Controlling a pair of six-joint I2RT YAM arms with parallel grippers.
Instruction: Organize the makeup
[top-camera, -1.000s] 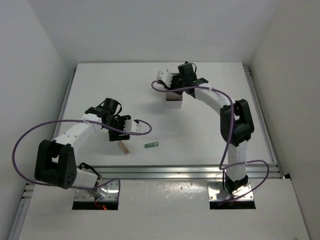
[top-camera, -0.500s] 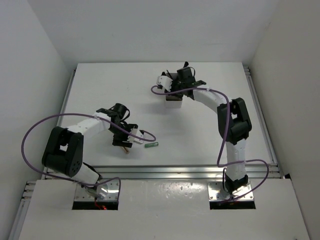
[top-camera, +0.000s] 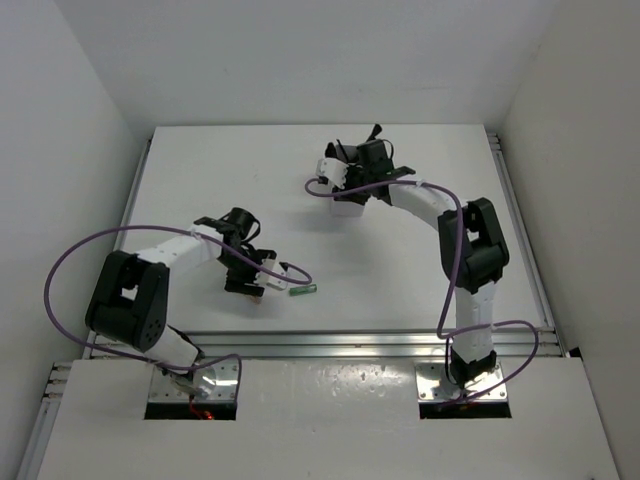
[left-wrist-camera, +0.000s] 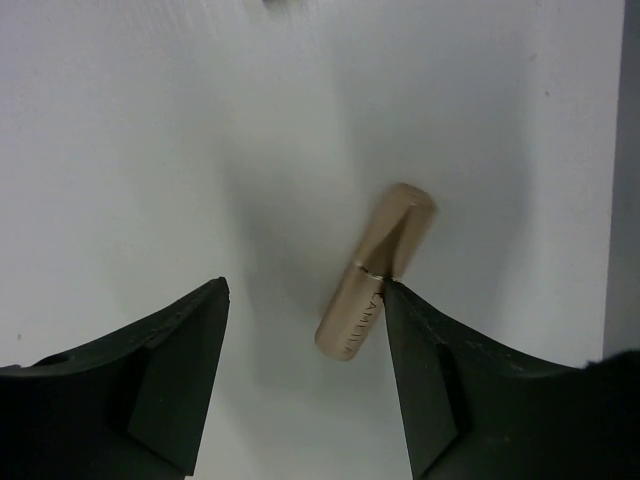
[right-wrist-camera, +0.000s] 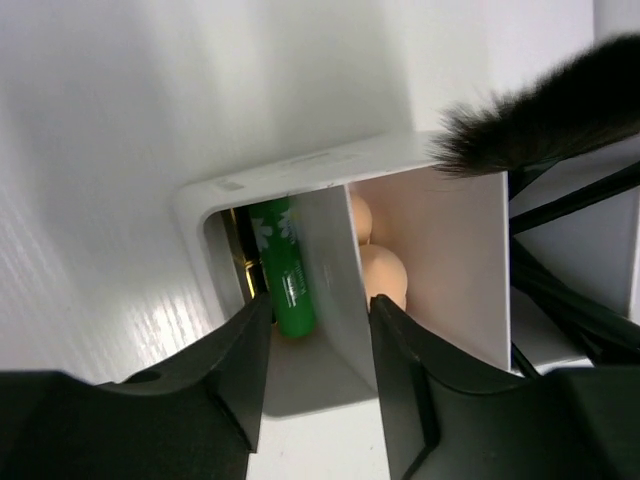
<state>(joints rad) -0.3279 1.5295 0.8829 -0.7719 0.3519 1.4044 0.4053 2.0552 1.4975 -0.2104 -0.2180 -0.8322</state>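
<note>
A tan-gold tube (left-wrist-camera: 378, 270) lies on the white table. My left gripper (left-wrist-camera: 305, 300) is open and low over it, and the tube's side touches the tip of the right-hand finger (left-wrist-camera: 425, 380). In the top view the left gripper (top-camera: 250, 283) hides most of this tube. A green tube (top-camera: 303, 291) lies on the table just right of it. My right gripper (right-wrist-camera: 318, 320) is open over the white box (right-wrist-camera: 260, 180), with its jaws astride a divider wall. Inside the box are a green tube (right-wrist-camera: 283, 268), a black-gold lipstick (right-wrist-camera: 240, 262), a beige sponge (right-wrist-camera: 382, 272) and black brushes (right-wrist-camera: 540, 110).
The white box (top-camera: 347, 205) stands at the middle back of the table, under the right gripper (top-camera: 355, 175). A metal rail (top-camera: 330, 343) runs along the table's near edge. White walls close in the left, right and back sides.
My left gripper has swung nearer and to the right, down over the tan-gold tube. My right gripper has shifted slightly over the white box.
</note>
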